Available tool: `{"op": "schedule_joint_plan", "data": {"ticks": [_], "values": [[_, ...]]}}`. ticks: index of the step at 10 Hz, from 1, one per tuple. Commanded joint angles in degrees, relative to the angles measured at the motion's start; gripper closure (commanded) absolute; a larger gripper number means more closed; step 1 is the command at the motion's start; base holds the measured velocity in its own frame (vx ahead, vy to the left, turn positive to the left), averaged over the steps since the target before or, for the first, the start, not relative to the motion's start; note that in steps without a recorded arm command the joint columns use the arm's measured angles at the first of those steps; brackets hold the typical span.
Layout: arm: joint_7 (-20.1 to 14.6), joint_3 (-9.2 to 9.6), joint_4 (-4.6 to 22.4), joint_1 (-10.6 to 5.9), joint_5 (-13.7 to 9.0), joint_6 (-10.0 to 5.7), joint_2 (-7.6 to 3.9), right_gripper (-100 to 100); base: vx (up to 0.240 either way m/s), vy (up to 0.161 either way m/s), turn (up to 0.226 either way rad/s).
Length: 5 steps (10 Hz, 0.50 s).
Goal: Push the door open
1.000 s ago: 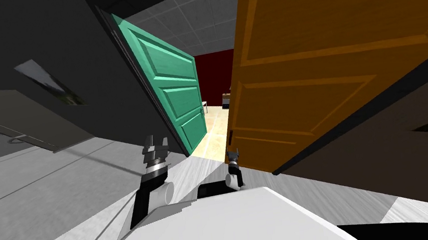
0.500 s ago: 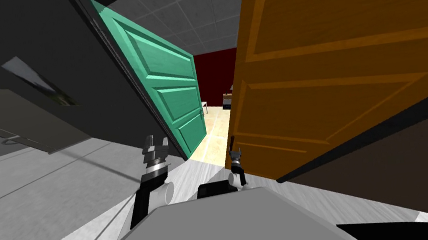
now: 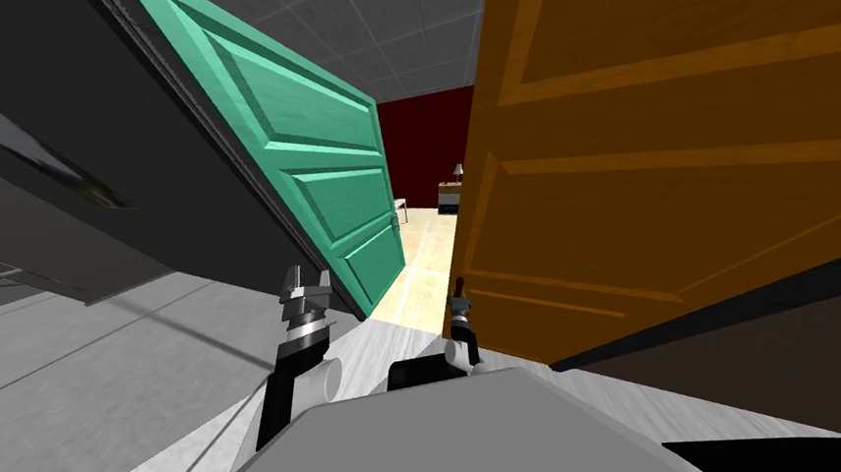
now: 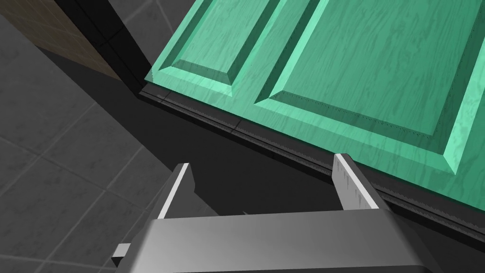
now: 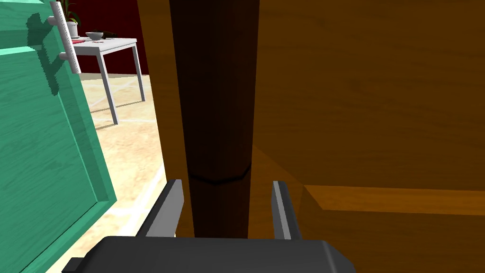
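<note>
Blades of the right claw (image 5: pixel 226 185) stand parted and empty, with the dark bar handle (image 5: pixel 215 95) of the orange door (image 3: pixel 659 171) rising upright between them. I cannot tell whether they touch it. The door's face runs off to the robot's right, so this arm is the nearer one, and pushing forward beside that handle should swing it wider. The left claw (image 4: pixel 261 161), also released, hangs by the foot of the green door (image 4: pixel 355 61). Through the gap between the doors stands a white desk (image 5: pixel 113 45).
</note>
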Motion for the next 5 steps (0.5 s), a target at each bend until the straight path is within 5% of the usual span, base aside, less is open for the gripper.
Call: {"op": "schedule_joint_plan", "data": {"ticks": [1,5], "values": [[-0.09,0.01,0.09,-0.02,0.0,0.01,-0.04,100,-0.026,0.011,0.016],[-0.09,0.01,0.09,-0.02,0.0,0.01,-0.04,100,-0.008,0.002,0.0]]}}
